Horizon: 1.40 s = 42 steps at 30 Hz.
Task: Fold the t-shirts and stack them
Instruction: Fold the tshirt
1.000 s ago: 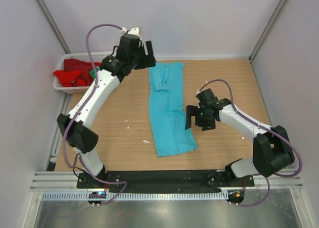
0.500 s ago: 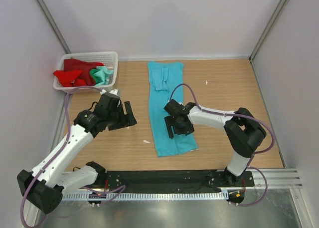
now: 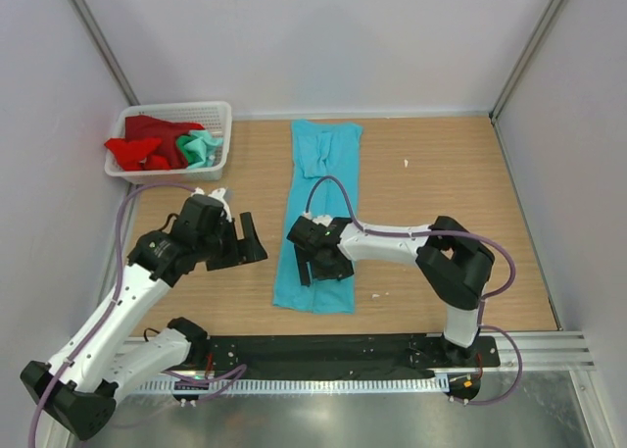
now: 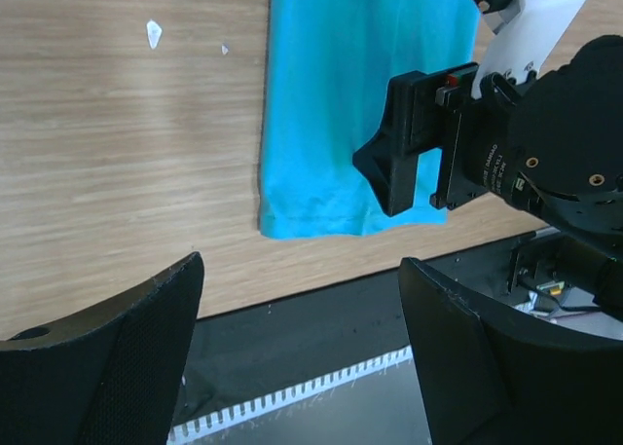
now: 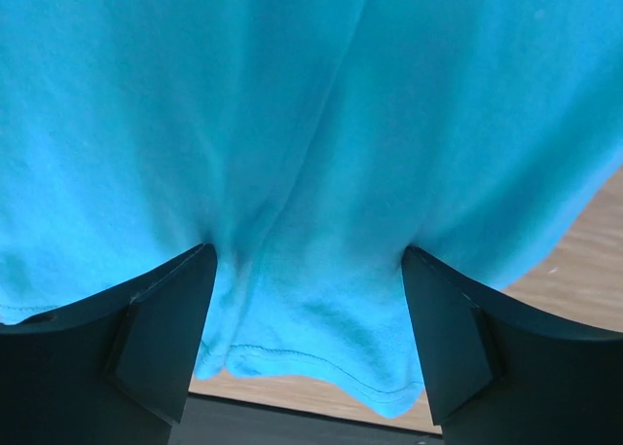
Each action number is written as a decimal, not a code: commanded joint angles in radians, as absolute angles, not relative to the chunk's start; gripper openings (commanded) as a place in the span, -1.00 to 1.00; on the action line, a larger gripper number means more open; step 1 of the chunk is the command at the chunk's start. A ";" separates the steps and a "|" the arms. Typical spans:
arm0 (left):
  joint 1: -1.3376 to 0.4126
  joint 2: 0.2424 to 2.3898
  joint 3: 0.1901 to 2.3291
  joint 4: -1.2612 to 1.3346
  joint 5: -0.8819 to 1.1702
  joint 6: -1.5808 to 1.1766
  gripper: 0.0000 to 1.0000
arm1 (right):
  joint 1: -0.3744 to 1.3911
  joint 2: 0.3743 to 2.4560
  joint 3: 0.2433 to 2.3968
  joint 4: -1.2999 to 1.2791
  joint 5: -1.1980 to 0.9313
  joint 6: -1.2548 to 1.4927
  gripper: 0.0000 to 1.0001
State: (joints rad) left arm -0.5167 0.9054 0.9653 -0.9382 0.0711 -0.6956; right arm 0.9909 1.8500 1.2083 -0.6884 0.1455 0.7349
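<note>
- The left jaws hang wide open and empty over bare table [image 3: 441, 174], just left of the turquoise t-shirt [image 3: 328, 174].
- We see the right jaws spread wide on its hem, near the table's front edge, clamping nothing.
- The red t-shirt [image 3: 147, 146] and mint t-shirt [image 3: 201, 150] fill the corner basket [image 3: 221, 124].

2 white arms [image 3: 113, 306] with black joints [image 3: 453, 272] trail seemingly purple cables [image 3: 120, 252].

1 turquoise t-shirt [image 3: 325, 188], 1 basket [image 3: 221, 109], 2 claws [image 3: 240, 244] [image 3: 312, 264].
</note>
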 commanded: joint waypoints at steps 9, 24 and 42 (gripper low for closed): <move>-0.508 0.960 0.891 -0.962 0.253 -0.666 0.51 | 1.012 1.563 1.184 -0.747 0.198 0.966 0.81; -0.402 1.281 0.726 -0.664 0.414 -0.716 0.07 | 0.986 1.089 0.513 -0.241 0.052 1.127 0.20; -0.425 1.332 0.604 -0.558 0.347 -0.793 0.26 | 0.962 1.203 0.411 -0.147 -0.067 1.132 0.18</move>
State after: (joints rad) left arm -0.4129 1.3540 0.6228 -0.6033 0.3660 -0.7612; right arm 0.9646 1.1858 0.4095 -0.1066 -0.0776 1.1286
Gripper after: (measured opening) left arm 0.632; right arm 0.593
